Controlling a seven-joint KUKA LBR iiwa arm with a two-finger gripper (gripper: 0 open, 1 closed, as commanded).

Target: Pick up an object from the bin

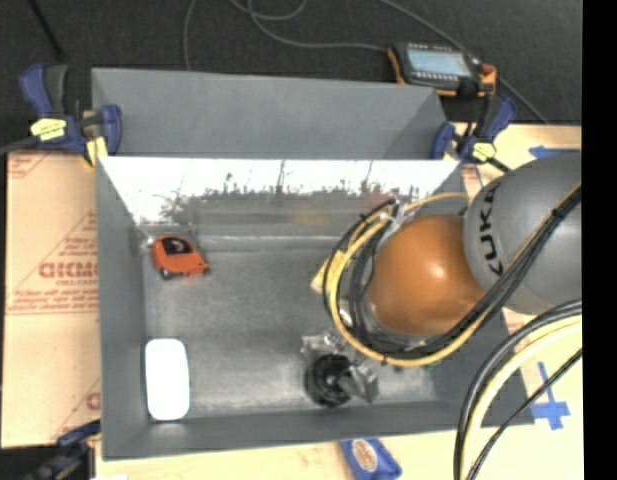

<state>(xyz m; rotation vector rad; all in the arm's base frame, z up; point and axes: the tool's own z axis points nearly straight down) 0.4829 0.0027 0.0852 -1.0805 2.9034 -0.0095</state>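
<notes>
The hand [338,364] is low over a small black thing [326,381] by the bin's [268,138] front wall. Wide or narrow, I cannot tell. The thing looks hard and light, so pinch its sides.

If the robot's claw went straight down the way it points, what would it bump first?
The gripper points down near the front wall of the grey metal bin. A small black round thing lies right under it, so probably that first, otherwise the bin floor. Depth is hard to judge here.
</notes>
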